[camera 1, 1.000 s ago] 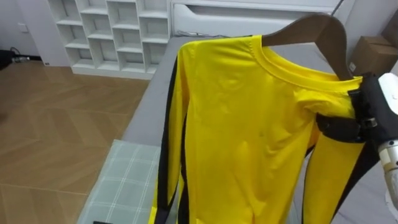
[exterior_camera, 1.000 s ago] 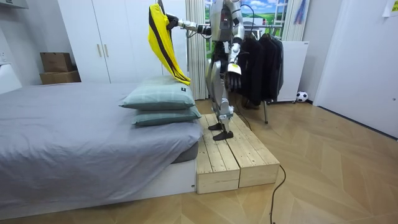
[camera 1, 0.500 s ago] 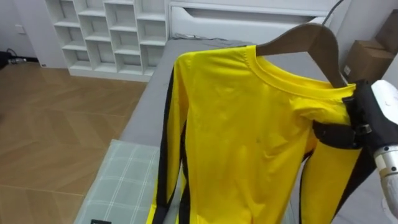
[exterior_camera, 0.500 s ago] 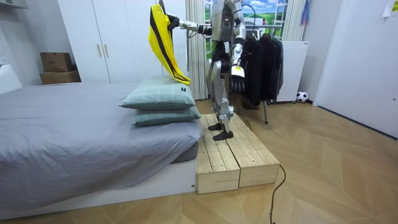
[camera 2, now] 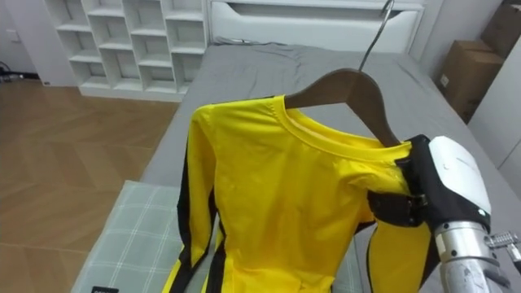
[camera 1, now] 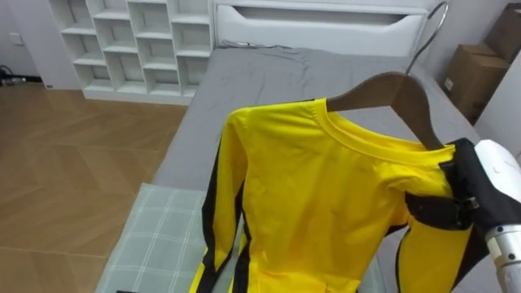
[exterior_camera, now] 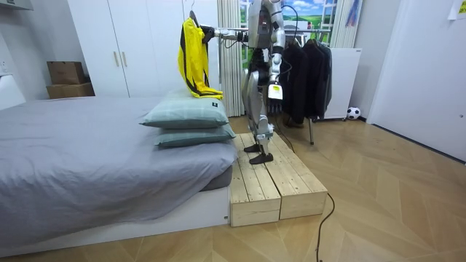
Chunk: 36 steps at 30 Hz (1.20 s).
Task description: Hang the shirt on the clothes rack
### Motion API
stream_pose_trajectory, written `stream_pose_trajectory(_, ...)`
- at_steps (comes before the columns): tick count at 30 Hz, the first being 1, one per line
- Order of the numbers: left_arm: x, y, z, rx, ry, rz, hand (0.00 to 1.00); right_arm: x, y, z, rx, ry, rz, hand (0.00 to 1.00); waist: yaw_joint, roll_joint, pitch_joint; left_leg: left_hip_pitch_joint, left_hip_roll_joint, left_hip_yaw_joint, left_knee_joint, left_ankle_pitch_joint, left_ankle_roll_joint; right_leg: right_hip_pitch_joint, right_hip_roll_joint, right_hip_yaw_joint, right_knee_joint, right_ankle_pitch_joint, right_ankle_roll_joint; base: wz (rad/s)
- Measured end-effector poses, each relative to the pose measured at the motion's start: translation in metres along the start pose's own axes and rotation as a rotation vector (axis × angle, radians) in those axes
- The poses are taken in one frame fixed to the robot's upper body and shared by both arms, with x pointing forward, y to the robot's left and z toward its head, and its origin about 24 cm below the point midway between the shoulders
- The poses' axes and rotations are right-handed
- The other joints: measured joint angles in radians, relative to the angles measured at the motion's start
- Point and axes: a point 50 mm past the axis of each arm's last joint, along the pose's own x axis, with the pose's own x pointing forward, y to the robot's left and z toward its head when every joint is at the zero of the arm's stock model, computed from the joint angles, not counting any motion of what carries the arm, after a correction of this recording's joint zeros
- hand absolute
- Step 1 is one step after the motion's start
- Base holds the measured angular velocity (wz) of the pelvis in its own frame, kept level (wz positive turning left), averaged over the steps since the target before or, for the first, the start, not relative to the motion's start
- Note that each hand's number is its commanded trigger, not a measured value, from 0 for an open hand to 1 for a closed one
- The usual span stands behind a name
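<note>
A yellow long-sleeved shirt with black side stripes hangs on a brown wooden hanger, whose metal hook points up free. My right hand comes in from the right and is curled round the shirt's shoulder and the hanger end under it, holding both up over the bed. In the room view I stand on a wooden platform beside the bed, right arm stretched towards the room view's left with the shirt. My left hand hangs by my hip.
A grey bed lies below, with checked green pillows at its near end. A white cube shelf and a cardboard box stand beyond. Behind me is a rack of dark clothes.
The shirt has turned more face-on in the room view and sits slightly lower on my outstretched right arm. The head camera has shifted. My left hand has swung a little at my side.
</note>
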Motion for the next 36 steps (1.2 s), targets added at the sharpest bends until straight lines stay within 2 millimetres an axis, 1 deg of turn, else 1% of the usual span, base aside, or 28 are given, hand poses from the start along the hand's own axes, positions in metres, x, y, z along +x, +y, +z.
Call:
stream_pose_trajectory(4,0.000,-0.003,0.000,-0.025,0.007,-0.053,0.00,0.000,0.001,0.000,0.008,0.000,0.017,1.00,0.000,-0.003,0.0012,-0.002,0.000,0.009,0.000,-0.003,0.004,-0.005,-0.001,0.011,0.008,0.000,0.000,-0.07)
stream_pose_trajectory(6,0.000,-0.003,0.002,-0.028,0.004,-0.073,0.00,0.000,0.001,0.000,0.008,0.000,0.029,1.00,0.000,-0.004,0.0012,-0.002,0.000,0.019,-0.001,-0.003,0.005,-0.013,-0.001,0.021,0.015,-0.001,0.002,-0.14)
stream_pose_trajectory(7,0.001,-0.004,0.006,-0.030,-0.005,-0.087,0.00,0.000,0.002,0.000,0.008,0.000,0.041,1.00,0.000,-0.006,0.0016,-0.002,0.000,0.026,-0.001,-0.003,0.005,-0.017,-0.001,0.029,0.016,-0.001,0.002,-0.16)
stream_pose_trajectory(10,0.002,-0.004,0.007,-0.042,-0.001,-0.120,0.00,-0.002,0.004,-0.002,0.005,0.006,0.067,1.00,-0.004,-0.013,-0.0004,0.000,0.000,0.040,-0.001,-0.004,0.007,-0.020,-0.001,0.040,0.016,0.000,0.003,-0.12)
stream_pose_trajectory(12,0.002,-0.005,0.009,-0.045,-0.005,-0.131,0.00,-0.002,0.004,-0.002,0.005,0.007,0.077,1.00,-0.011,-0.020,-0.0003,0.000,0.000,0.043,-0.001,-0.004,0.007,-0.021,-0.001,0.042,0.016,0.001,0.004,-0.05)
stream_pose_trajectory(13,0.002,-0.005,0.010,-0.045,-0.007,-0.141,0.00,-0.002,0.005,-0.002,0.006,0.008,0.080,1.00,-0.024,-0.025,-0.0015,0.001,0.000,0.049,-0.002,-0.005,0.008,-0.022,-0.001,0.043,0.016,0.001,0.005,-0.04)
stream_pose_trajectory(14,0.003,-0.005,0.010,-0.045,-0.006,-0.147,0.00,-0.002,0.005,-0.002,0.006,0.008,0.080,1.00,-0.028,-0.028,-0.0024,0.003,0.000,0.052,-0.003,-0.005,0.009,-0.022,-0.001,0.045,0.016,0.001,0.005,-0.07)
stream_pose_trajectory(18,0.003,-0.006,0.012,-0.045,-0.004,-0.169,0.00,-0.002,0.004,-0.002,0.002,0.008,0.078,1.00,-0.031,-0.030,-0.0023,0.016,0.003,0.070,-0.007,-0.010,0.012,-0.020,0.003,0.066,0.018,0.002,0.006,-0.16)
stream_pose_trajectory(23,0.003,-0.007,0.011,-0.059,0.004,-0.182,0.00,-0.005,0.003,-0.001,-0.027,0.003,0.074,1.00,-0.057,-0.034,-0.0018,0.017,0.004,0.082,-0.006,-0.019,0.017,-0.021,0.004,0.080,0.020,0.004,0.010,-0.08)
stream_pose_trajectory(27,0.003,-0.005,0.011,-0.055,0.007,-0.179,0.00,-0.006,0.006,-0.001,-0.037,0.015,0.067,1.00,-0.059,-0.040,0.0006,0.018,0.006,0.103,-0.004,-0.020,0.019,-0.033,0.006,0.097,0.031,0.006,0.013,-0.16)
stream_pose_trajectory(30,0.005,-0.001,0.012,-0.029,-0.001,-0.172,0.00,-0.007,0.007,-0.001,-0.042,0.018,0.071,1.00,-0.079,-0.044,0.0010,0.020,0.007,0.116,-0.002,-0.022,0.022,-0.041,0.006,0.104,0.034,0.008,0.017,-0.13)
stream_pose_trajectory(31,0.006,0.000,0.010,-0.018,0.008,-0.172,0.00,-0.007,0.007,0.000,-0.041,0.013,0.067,1.00,-0.072,-0.045,0.0000,0.024,0.011,0.140,-0.004,-0.023,0.023,-0.055,0.010,0.122,0.038,0.010,0.018,-0.41)
stream_pose_trajectory(32,0.006,0.001,0.011,-0.017,0.010,-0.171,0.00,-0.007,0.006,0.001,-0.041,0.008,0.065,1.00,-0.069,-0.043,0.0010,0.025,0.015,0.156,-0.003,-0.025,0.022,-0.063,0.014,0.129,0.041,0.014,0.020,-0.73)
stream_pose_trajectory(34,0.006,0.002,0.008,-0.014,0.024,-0.170,0.00,-0.006,0.002,0.008,-0.040,-0.020,0.052,1.00,-0.058,-0.036,0.0054,0.029,0.028,0.226,-0.002,-0.032,0.020,-0.091,0.021,0.114,0.051,0.025,0.014,-0.99)
stream_pose_trajectory(35,0.007,0.002,0.010,-0.014,0.025,-0.169,0.00,-0.006,0.002,0.008,-0.024,-0.023,0.052,1.00,-0.045,-0.031,0.0078,0.032,0.037,0.272,-0.003,-0.034,0.019,-0.106,0.027,0.096,0.050,0.038,0.012,-1.04)
stream_pose_trajectory(36,0.008,0.003,0.011,-0.015,0.023,-0.167,0.00,-0.005,0.003,0.009,-0.023,-0.025,0.052,1.00,-0.033,-0.030,0.0074,0.033,0.041,0.301,-0.003,-0.035,0.017,-0.119,0.029,0.076,0.050,0.045,0.009,-1.35)
